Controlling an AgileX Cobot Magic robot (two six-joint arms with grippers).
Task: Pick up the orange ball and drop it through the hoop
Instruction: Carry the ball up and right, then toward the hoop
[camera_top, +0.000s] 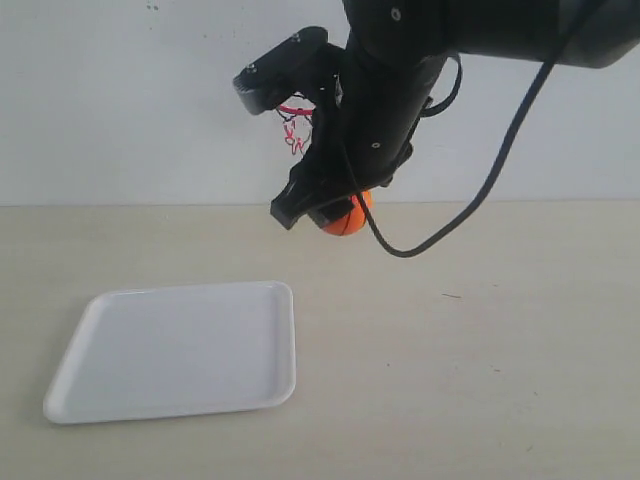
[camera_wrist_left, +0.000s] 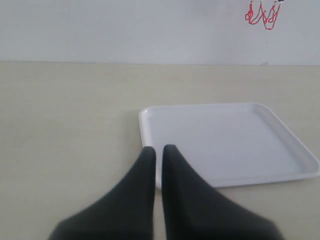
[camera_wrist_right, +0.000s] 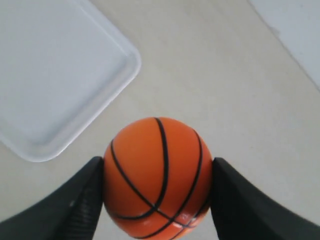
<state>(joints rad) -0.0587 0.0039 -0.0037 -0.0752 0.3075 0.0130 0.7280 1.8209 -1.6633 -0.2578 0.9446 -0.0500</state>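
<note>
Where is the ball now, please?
The ball is clamped in the right gripper; in the exterior view, lower right of the hoop, upper right of the tray.

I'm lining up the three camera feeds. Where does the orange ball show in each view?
Exterior view: the orange ball sits in the upper half near the centre, up and right of the white tray.
Left wrist view: not in it.
Right wrist view: low centre, clamped in the right end effector.
Shared landmark: the white tray, visible in all three views.
</note>
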